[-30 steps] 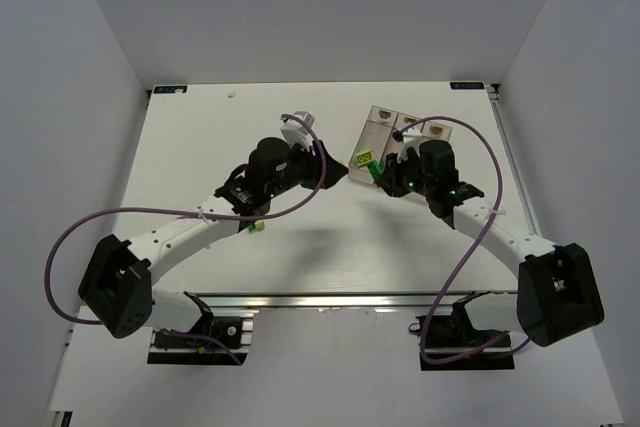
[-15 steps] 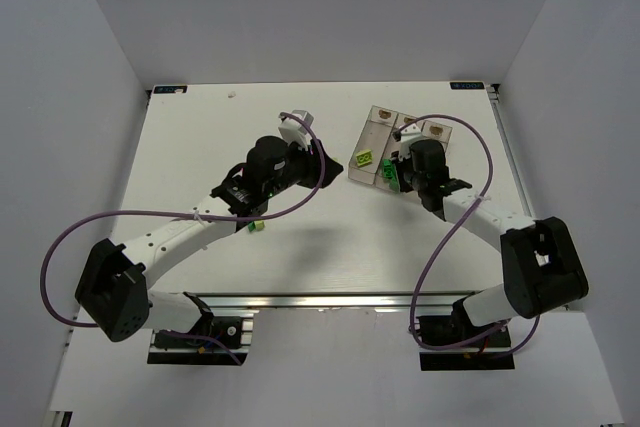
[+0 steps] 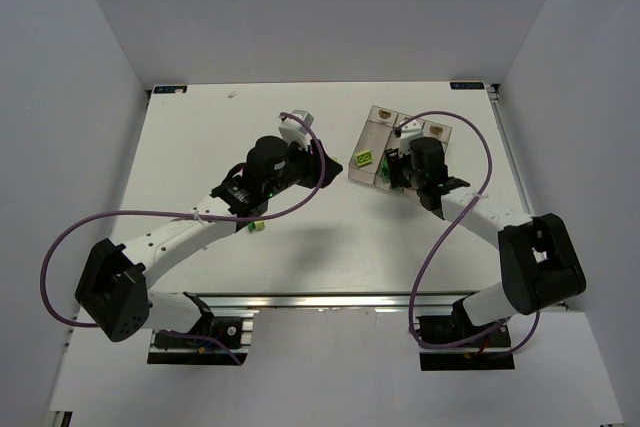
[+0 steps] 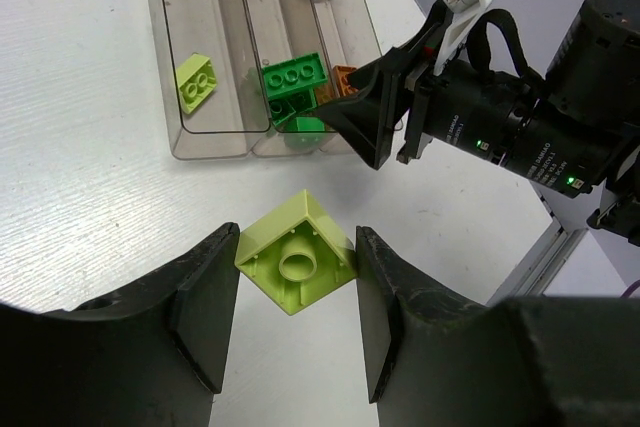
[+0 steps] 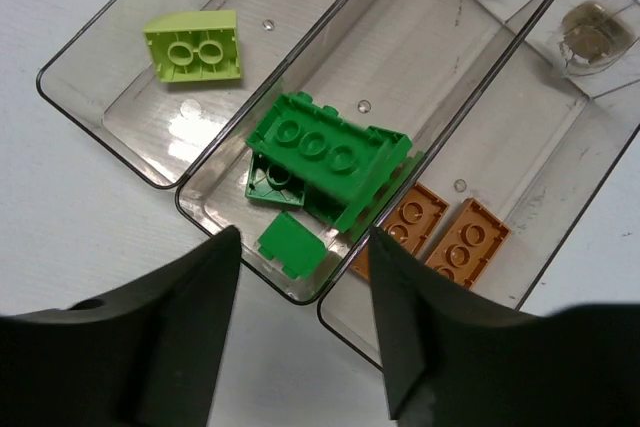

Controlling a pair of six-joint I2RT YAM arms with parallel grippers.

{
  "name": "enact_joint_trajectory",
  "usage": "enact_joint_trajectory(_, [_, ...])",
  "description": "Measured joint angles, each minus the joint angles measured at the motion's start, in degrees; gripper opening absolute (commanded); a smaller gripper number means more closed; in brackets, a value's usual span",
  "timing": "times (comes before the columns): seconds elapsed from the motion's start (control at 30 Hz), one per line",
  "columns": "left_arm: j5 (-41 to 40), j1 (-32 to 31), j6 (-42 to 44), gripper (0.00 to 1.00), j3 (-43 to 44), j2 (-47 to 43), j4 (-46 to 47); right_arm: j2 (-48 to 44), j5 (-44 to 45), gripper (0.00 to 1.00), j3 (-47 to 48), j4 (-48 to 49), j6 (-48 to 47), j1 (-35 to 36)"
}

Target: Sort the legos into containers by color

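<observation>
1. Nearest, on the white table (image 3: 200, 127) under the left arm: two loose legos (image 3: 257, 226), small, one green and one yellow-green, well apart from the bins.
2. Farther in, pinched in the left gripper (image 4: 297, 237): an upturned brick (image 4: 297, 252), yellow-green, caught by two opposite corners with its hollow underside toward the wrist camera, on the near side of the bins.
3. To its right, hovering over the bins' near ends: the right gripper (image 5: 302, 237), fingers spread wide and nothing between them.
4. Below that gripper, the containers (image 5: 70, 97) — three clear narrow bins joined side by side.
   - Left bin: a single yellow-green piece (image 5: 192, 47), hollow underside showing.
   - Middle bin: dark green bricks (image 5: 325, 157) heaped at the near end, an eight-stud one on top, smaller bits beneath and beside.
   - Right bin: two orange plates (image 5: 440, 229) side by side at the near end.
5. Farthest, at the bins' far ends: small tan marks (image 5: 590, 32).
</observation>
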Motion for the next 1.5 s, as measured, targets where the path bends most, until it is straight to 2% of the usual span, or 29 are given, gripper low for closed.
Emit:
enact_joint_trajectory(0.2, [-0.13,0.00,0.20,0.08,0.00,0.00,-0.02,-0.15,0.39,0.65,0.00,-0.11,0.07,-0.02])
enact_joint_trajectory(0.23, [-0.13,0.00,0.35,0.09,0.00,0.00,0.00,-0.70,0.31,0.68,0.00,-0.26,0.04,-0.04])
enact_joint_trajectory(0.27, [-0.09,0.00,0.55,0.12,0.00,0.00,0.00,-1.44,-0.13,0.83,0.00,-0.66,-0.07,-0.11])
enact_joint_trajectory(0.3, [0.00,0.00,0.76,0.13,0.00,0.00,0.00,-2.69,-0.61,0.89,0.00,-1.07,-0.24,-0.22])
enact_joint_trajectory(0.43, [1.22,0.00,1.92,0.15,0.00,0.02,0.13,-11.37,-4.04,0.89,-0.02,-2.62,-4.42,-0.50])
enact_joint_trajectory(0.5, [1.88,0.00,2.38,0.14,0.00,0.15,0.31,-17.62,-8.76,0.78,-1.40,-1.90,-7.54,-0.81])
enact_joint_trajectory(0.53, [2.16,0.00,2.54,0.13,0.00,0.28,0.39,-21.31,-11.67,0.54,-2.67,-1.64,-9.29,-0.85])
enact_joint_trajectory(0.6, [2.75,0.00,2.91,0.12,0.00,0.90,0.72,-28.28,-18.05,0.21,-5.40,-1.27,-12.24,-0.85])
enact_joint_trajectory(0.63, [3.21,0.00,2.97,0.12,0.00,1.36,0.96,-30.95,-20.92,0.00,-6.29,-1.29,-13.11,-0.83])
enact_joint_trajectory(0.73, [4.24,0.07,3.17,0.11,0.00,3.26,1.79,-34.40,-25.90,0.00,-6.78,-1.51,-15.52,-0.72])
enact_joint_trajectory(0.87, [5.27,0.11,3.56,0.10,2.40,8.68,1.95,-35.87,-26.49,0.00,-7.15,-1.81,-16.52,-0.74])
enact_joint_trajectory(1.13, [5.49,0.11,3.80,0.10,15.21,24.26,1.51,-38.86,-26.51,0.00,-7.21,-1.99,-16.70,-0.74])
enact_joint_trajectory(1.43, [0.92,0.11,4.44,0.25,40.30,46.58,-3.65,-40.87,-26.03,0.00,-7.21,-1.97,-17.77,-0.74])
enact_joint_trajectory(1.5, [-0.81,0.11,4.50,0.33,44.92,50.21,-5.40,-40.94,-26.05,0.00,-7.21,-1.97,-17.77,-0.74])
